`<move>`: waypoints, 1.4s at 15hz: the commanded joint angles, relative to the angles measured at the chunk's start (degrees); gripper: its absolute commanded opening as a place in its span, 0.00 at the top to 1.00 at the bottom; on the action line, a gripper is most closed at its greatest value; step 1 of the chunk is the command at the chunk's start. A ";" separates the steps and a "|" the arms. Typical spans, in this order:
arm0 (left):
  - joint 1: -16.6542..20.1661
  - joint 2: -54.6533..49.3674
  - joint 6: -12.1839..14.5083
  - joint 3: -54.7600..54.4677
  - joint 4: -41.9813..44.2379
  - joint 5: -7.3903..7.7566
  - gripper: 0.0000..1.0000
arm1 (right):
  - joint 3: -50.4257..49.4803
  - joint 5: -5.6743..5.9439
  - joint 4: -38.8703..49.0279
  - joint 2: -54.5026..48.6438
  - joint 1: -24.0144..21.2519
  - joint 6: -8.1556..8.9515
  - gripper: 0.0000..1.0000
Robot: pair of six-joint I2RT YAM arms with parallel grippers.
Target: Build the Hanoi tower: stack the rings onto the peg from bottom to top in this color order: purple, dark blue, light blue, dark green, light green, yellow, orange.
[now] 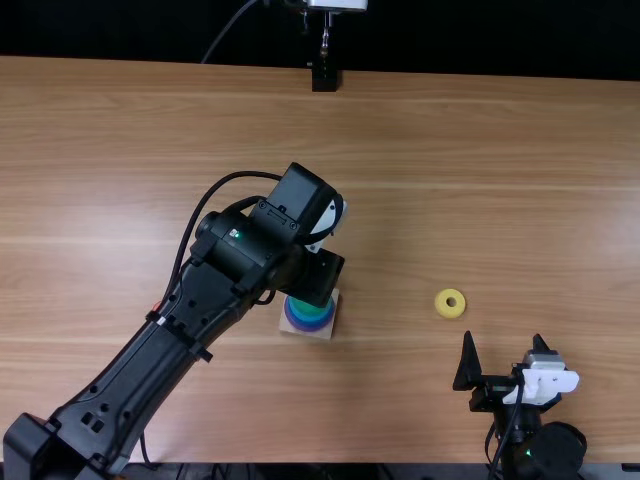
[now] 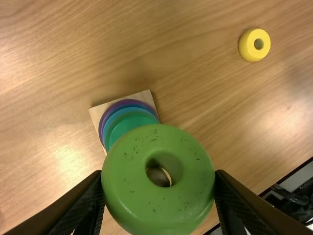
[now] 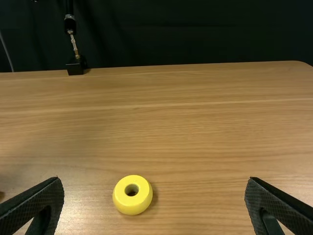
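Observation:
In the top view my left gripper [image 1: 320,276] is over the wooden base [image 1: 333,300], partly covering the stacked rings [image 1: 309,316]. The left wrist view has my left gripper [image 2: 159,178] shut on the light green ring [image 2: 129,181], its hole facing the camera. Beyond it are the wooden base [image 2: 100,113] and rings of purple [image 2: 104,117], blue and dark green [image 2: 128,122]; the peg is hidden. My right gripper [image 1: 503,345] stands open near the front edge, also in the right wrist view [image 3: 154,181]. The yellow ring [image 1: 450,303] lies flat on the table, apart from it.
The wooden table [image 1: 480,180] extends around the base. A black stand [image 1: 324,76] is at the far edge. A bit of orange [image 1: 157,306] peeks out beside the left forearm, mostly hidden by it.

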 commanded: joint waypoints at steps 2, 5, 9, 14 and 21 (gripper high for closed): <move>-0.51 -1.13 -0.38 -1.96 -0.62 -0.11 1.00 | -3.50 0.00 -3.77 -0.73 -0.68 -0.20 0.00; -0.51 -1.92 -1.44 -1.52 -0.73 -0.11 1.00 | -3.42 0.00 -3.77 -0.73 -0.68 -0.20 0.00; -0.51 -4.65 -3.86 -1.70 -0.73 -0.11 1.00 | -3.50 0.00 -3.77 -0.73 -0.68 -0.20 0.00; -1.65 -6.58 -3.97 -2.22 -0.94 0.31 1.00 | -3.50 0.00 -3.77 -0.73 -0.68 -0.20 0.00; -1.47 -7.64 -5.13 -7.50 -0.30 0.31 1.00 | -3.50 0.00 -3.77 -0.73 -0.68 -0.20 0.00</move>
